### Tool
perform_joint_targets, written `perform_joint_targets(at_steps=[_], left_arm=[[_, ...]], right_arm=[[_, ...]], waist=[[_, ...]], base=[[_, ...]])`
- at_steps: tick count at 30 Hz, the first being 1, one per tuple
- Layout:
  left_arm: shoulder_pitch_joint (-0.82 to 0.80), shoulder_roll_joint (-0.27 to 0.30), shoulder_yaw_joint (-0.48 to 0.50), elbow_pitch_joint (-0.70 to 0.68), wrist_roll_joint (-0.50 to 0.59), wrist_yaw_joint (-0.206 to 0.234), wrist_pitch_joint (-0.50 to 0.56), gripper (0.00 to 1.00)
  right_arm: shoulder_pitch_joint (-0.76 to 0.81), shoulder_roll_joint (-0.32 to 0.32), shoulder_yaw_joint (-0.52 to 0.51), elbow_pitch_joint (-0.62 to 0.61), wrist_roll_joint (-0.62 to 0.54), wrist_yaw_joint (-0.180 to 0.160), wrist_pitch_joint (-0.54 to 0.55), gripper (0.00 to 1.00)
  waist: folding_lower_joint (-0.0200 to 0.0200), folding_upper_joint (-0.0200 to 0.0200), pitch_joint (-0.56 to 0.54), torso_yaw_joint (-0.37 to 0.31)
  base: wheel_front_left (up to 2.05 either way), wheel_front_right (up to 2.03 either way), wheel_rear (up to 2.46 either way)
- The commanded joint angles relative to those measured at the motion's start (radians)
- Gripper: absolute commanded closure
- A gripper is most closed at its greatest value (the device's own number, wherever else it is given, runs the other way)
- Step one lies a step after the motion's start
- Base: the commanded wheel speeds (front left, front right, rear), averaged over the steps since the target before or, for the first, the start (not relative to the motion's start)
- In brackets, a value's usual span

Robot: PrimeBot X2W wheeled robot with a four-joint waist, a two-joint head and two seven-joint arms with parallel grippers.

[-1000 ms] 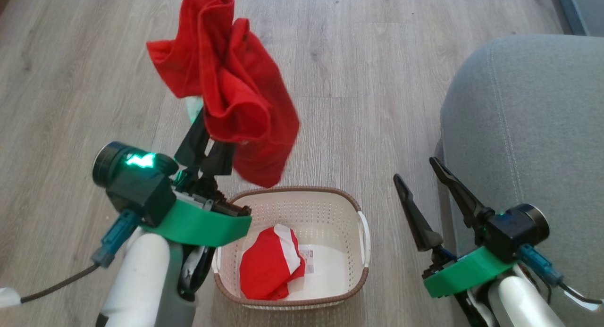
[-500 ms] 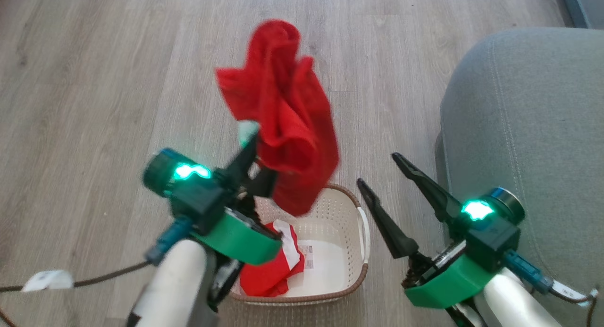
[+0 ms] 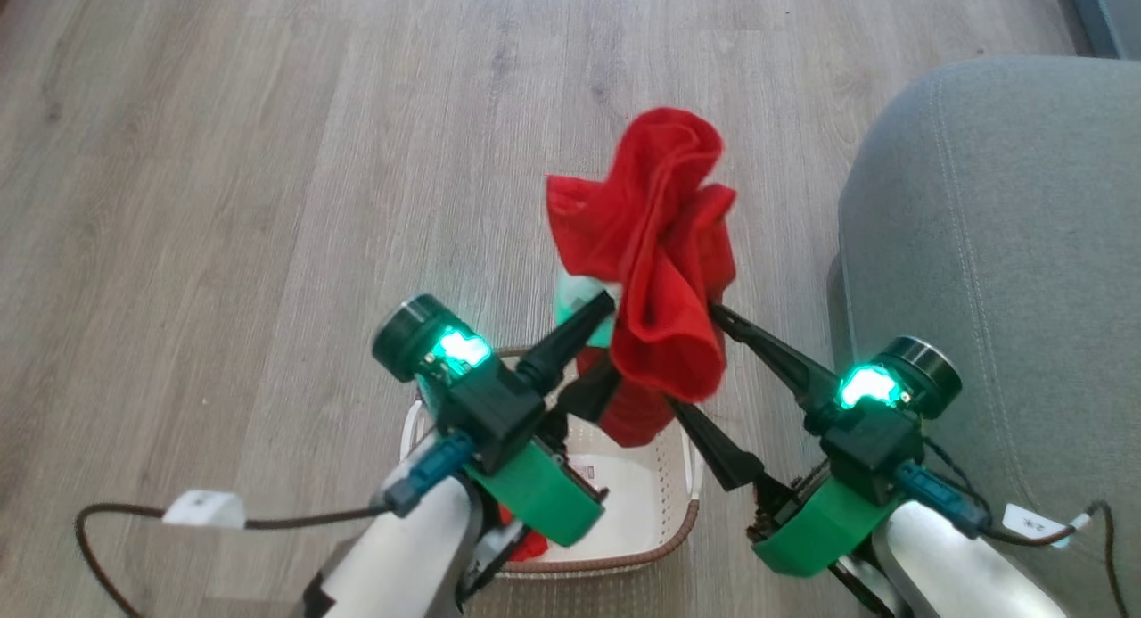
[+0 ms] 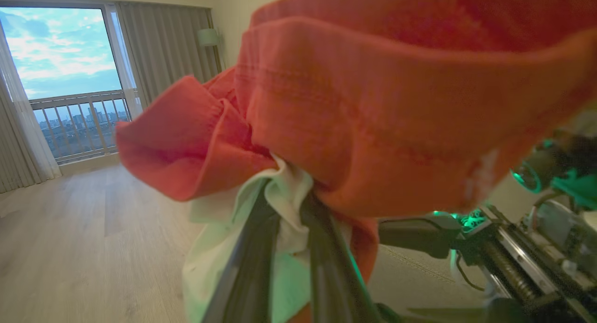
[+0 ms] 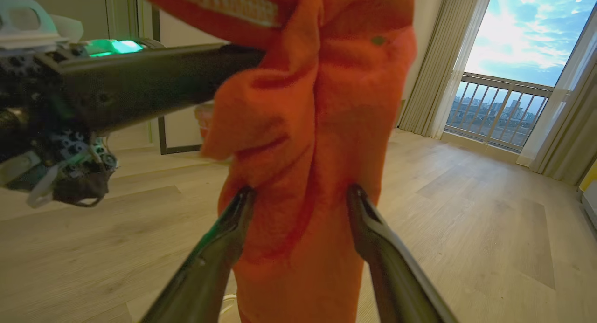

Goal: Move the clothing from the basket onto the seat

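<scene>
Hanging garment [image 3: 664,270]: one, red with a white part, in the air over the far edge of the basket [image 3: 688,509], just left of the seat [image 3: 998,243].
Left gripper [image 3: 611,336]: one, pinched tight on that garment's white part.
Right gripper [image 3: 693,358]: one, spread wide, a finger on each side of the red cloth.
Basket: one, near, on the floor [image 3: 267,154]; a sliver of red inside.
Seat: one, grey, right.

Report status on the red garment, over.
Left claw shut on garment, held above basket. Right claw open, astride its hanging end. Seat alongside right; second garment in basket.
</scene>
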Motion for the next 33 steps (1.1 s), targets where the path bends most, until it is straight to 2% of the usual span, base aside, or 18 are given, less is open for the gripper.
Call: perform_joint_targets(at_steps=[1, 11, 21, 22, 23, 33], left_arm=[[-0.055, 0.008, 0.015, -0.026, 0.001, -0.001, -0.010, 1.00], [-0.091, 0.038, -0.108, 0.020, -0.039, -0.001, -0.010, 1.00], [-0.105, 0.042, -0.173, 0.027, -0.085, -0.001, -0.010, 1.00], [-0.105, 0.042, -0.173, 0.028, -0.089, -0.001, -0.010, 1.00], [-0.103, 0.041, -0.169, 0.030, -0.092, -0.001, -0.010, 1.00], [-0.075, 0.031, -0.115, 0.043, -0.126, -0.001, -0.010, 1.00]], right_arm=[[-0.038, -0.007, 0.011, -0.020, -0.007, 0.000, -0.006, 0.00], [-0.085, 0.010, 0.045, 0.029, -0.041, 0.000, -0.006, 0.00], [-0.099, 0.077, 0.007, 0.100, -0.077, 0.000, -0.006, 0.00], [-0.095, 0.083, 0.003, 0.114, -0.070, 0.000, -0.006, 0.70], [-0.095, 0.088, -0.003, 0.121, -0.070, 0.000, -0.006, 1.00], [-0.073, 0.132, -0.072, 0.140, -0.030, 0.000, -0.006, 1.00]], waist=[[0.0000, 0.0000, -0.001, 0.001], [0.0000, 0.0000, 0.001, 0.002], [0.0000, 0.0000, -0.001, 0.012], [0.0000, 0.0000, -0.003, 0.014], [0.0000, 0.0000, -0.004, 0.017], [0.0000, 0.0000, -0.003, 0.028]], base=[[0.00, 0.00, 0.00], [0.00, 0.00, 0.00], [0.00, 0.00, 0.00], [0.00, 0.00, 0.00], [0.00, 0.00, 0.00], [0.00, 0.00, 0.00]])
